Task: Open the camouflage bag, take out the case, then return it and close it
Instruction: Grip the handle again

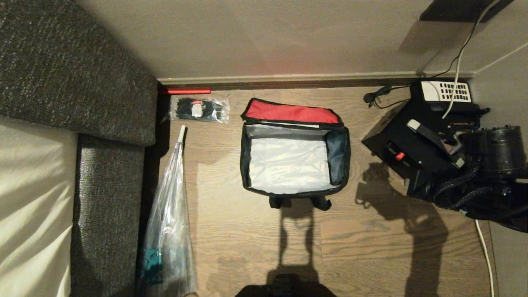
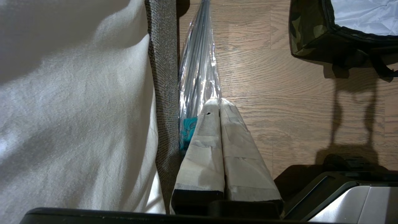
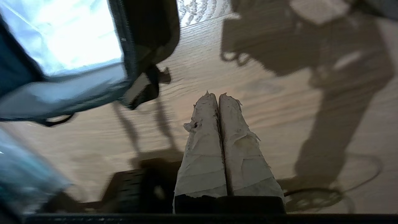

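The camouflage bag stands open in the middle of the wooden floor. Its lid is folded back to show red lining, and the pale inside holds nothing. Its camouflage side also shows in the left wrist view. The case, a black box with a top handle and a red button, sits on the floor right of the bag. My right arm partly covers it. The right gripper is shut and empty above bare floor, near the bag's corner. The left gripper is shut and parked beside the sofa.
A grey sofa with a pale cushion fills the left side. A clear-wrapped umbrella lies along it, with a packet of black ties beyond. A white-faced device and cables crowd the right wall.
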